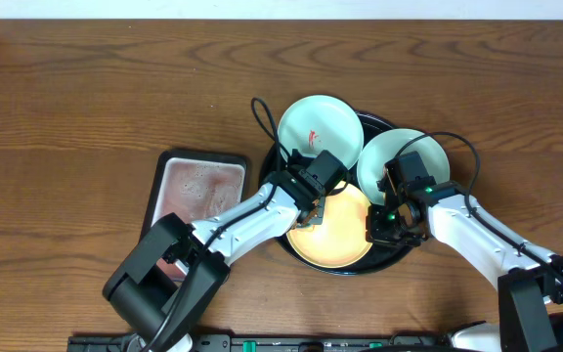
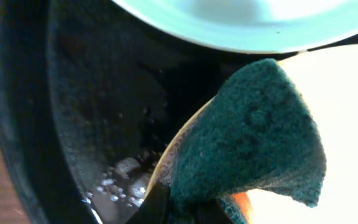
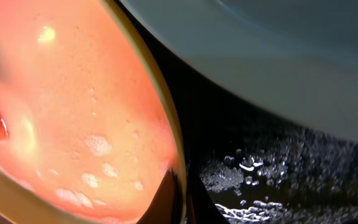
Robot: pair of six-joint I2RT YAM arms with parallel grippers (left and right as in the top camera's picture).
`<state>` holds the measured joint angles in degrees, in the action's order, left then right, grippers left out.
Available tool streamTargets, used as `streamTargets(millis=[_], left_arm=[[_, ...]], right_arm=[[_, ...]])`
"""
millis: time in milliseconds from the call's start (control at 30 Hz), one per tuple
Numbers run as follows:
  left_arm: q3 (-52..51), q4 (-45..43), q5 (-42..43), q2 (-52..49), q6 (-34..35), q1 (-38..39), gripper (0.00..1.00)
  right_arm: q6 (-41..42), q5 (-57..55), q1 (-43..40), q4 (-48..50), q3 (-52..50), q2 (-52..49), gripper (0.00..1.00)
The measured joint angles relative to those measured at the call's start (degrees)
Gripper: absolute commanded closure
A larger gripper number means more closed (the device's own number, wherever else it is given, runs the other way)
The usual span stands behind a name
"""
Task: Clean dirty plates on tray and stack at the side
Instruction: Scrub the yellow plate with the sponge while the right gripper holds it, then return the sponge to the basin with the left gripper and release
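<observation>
I am seeing the tray (image 2: 92,106) gleaming glossy black, its smooth floor beading with water droplets. The yellow plate (image 1: 335,240) is shining smooth and wet, a thin bubbly film lying over it. The back mint plate (image 1: 321,117) and the right mint plate (image 1: 371,161) are showing the same hard gloss. The green scouring pad (image 2: 253,130) is looking coarse, fibrous and matt. The tabletop (image 1: 86,88) is showing brown wood grain with a low sheen, the rectangular tray (image 1: 203,186) a dull wet pinkish red inside its black rim
</observation>
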<state>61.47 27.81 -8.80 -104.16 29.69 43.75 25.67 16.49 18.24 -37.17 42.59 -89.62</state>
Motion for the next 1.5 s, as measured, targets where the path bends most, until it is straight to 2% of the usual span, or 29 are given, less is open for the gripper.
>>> streamTargets(millis=[100,300,500,633,767,867,1000,1133,1267,1333,1400,1500], left_arm=[[0.04,-1.09,-5.16,-0.28,-4.39,1.16,0.92],[0.39,-2.47,-13.99,-1.14,-8.83,3.98,0.92],[1.42,-2.29,-18.6,-0.11,-6.75,4.72,0.92],[1.42,-1.84,-19.58,7.52,-4.2,2.78,0.92],[1.44,1.99,-16.15,18.47,-2.19,0.33,0.92],[1.46,8.63,-13.62,25.4,-1.18,-1.92,0.89],[1.7,21.49,-12.24,31.43,0.15,-6.6,0.89],[1.9,29.38,-10.4,33.16,0.9,-12.31,0.89],[-0.98,29.2,-7.26,32.61,1.38,-17.7,0.89],[-3.5,27.65,-4.74,32.17,1.11,-20.61,0.84],[-6.58,24.44,-1.22,31.87,-0.61,-24.28,0.83],[-9.01,21.64,3.85,31.74,-2.97,-28.11,0.62]], right_arm=[[0.0,0.66,0.0,0.33,0.0,0.0,0.99],[0.0,1.09,0.0,0.17,0.02,0.0,0.99],[0.0,0.76,0.0,-0.37,0.13,0.0,0.99],[-0.02,-1.6,-0.13,-1.44,0.13,0.02,0.99],[-0.04,-2.38,-0.11,-1.6,0.11,0.07,0.99],[-0.04,-2.4,-0.11,-1.38,0.11,0.07,0.99],[-0.07,-2.4,-0.11,-0.55,0.0,0.07,0.99],[-0.07,-2.6,-0.11,-0.7,0.09,0.13,0.99],[-0.11,-5.53,-0.11,-4.46,1.95,1.18,0.99],[-0.26,-7.56,-0.11,-6.71,3.15,2.89,0.99],[-0.5,-10.6,-0.02,-9.33,5.38,6.62,0.99],[-0.66,-12.31,0.0,-10.95,7.04,9.42,0.99]])
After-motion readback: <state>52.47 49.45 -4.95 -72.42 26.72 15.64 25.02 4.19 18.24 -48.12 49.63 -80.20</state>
